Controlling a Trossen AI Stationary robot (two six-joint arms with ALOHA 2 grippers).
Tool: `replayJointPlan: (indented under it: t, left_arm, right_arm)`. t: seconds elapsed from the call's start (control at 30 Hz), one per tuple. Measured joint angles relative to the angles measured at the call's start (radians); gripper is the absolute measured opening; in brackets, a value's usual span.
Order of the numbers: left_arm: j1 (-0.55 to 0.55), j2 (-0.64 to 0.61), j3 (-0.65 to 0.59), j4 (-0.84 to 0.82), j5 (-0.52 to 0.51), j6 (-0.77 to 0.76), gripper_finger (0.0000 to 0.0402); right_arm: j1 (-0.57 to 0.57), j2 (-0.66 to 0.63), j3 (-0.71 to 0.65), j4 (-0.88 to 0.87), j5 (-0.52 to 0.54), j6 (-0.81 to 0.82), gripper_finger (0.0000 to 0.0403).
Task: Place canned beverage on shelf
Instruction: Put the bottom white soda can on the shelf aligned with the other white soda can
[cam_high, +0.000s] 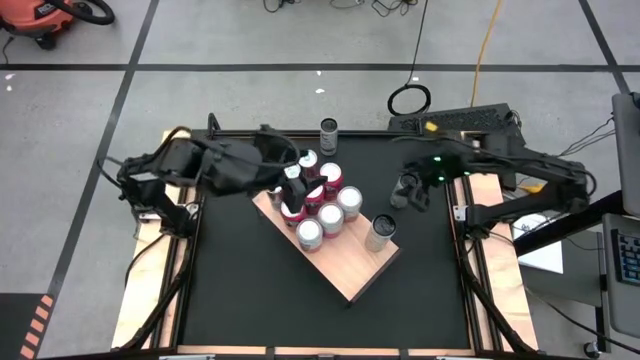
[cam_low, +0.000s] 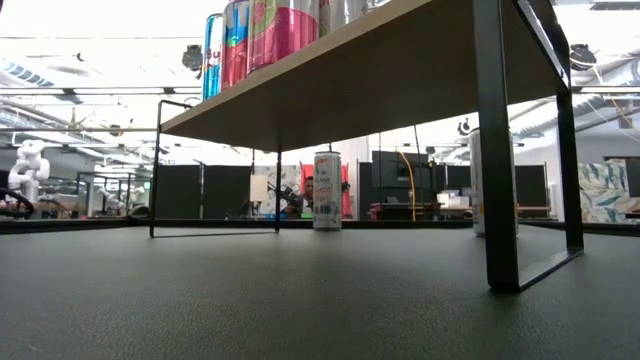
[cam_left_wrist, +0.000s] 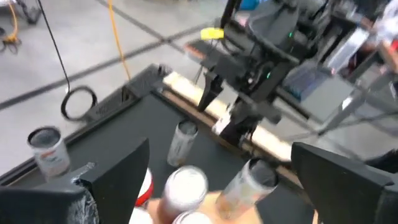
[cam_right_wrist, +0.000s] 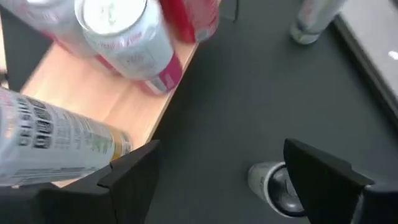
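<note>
Pale wooden shelf (cam_high: 345, 262) carries your can cluster; the left gripper (cam_high: 291, 189) hovers released over its far-end cans, while the open right gripper (cam_high: 407, 190) hangs above a silver can (cam_high: 403, 186) beside it.

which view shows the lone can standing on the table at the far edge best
The low view: the lone can stands upright on the table, framed under the shelf, label readable. The high view shows its top and side. The left wrist view catches it blurred; the right wrist view clips it.
</note>
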Motion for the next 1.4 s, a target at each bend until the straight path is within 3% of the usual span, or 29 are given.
replayJointPlan:
  t: [0.23, 0.47, 0.7, 0.97, 1.13, 1.4]
  left_arm:
    - [0.069, -0.041, 0.0, -0.123, 0.167, 0.007, 0.0393]
    - [0.085, -0.052, -0.001, -0.267, 0.182, -0.002, 0.0393]
    - [0.093, -0.05, 0.0, -0.34, 0.189, -0.035, 0.0392]
    - [0.099, -0.051, 0.0, -0.34, 0.226, -0.027, 0.0392]
    - [0.099, -0.051, 0.0, -0.34, 0.235, -0.027, 0.0392]
    - [0.099, -0.051, 0.0, -0.34, 0.234, -0.018, 0.0392]
  right_arm:
    - [-0.126, 0.104, 0.009, -0.015, -0.115, -0.108, 0.0315]
    - [-0.263, 0.163, 0.009, -0.116, -0.115, -0.118, 0.0325]
    - [-0.362, 0.254, 0.009, -0.216, -0.093, 0.01, 0.0345]
    - [-0.377, 0.343, 0.009, -0.25, -0.105, 0.147, 0.0345]
    - [-0.367, 0.379, 0.009, -0.274, -0.042, 0.157, 0.0345]
    - [-0.37, 0.396, -0.002, -0.291, -0.053, 0.162, 0.0345]
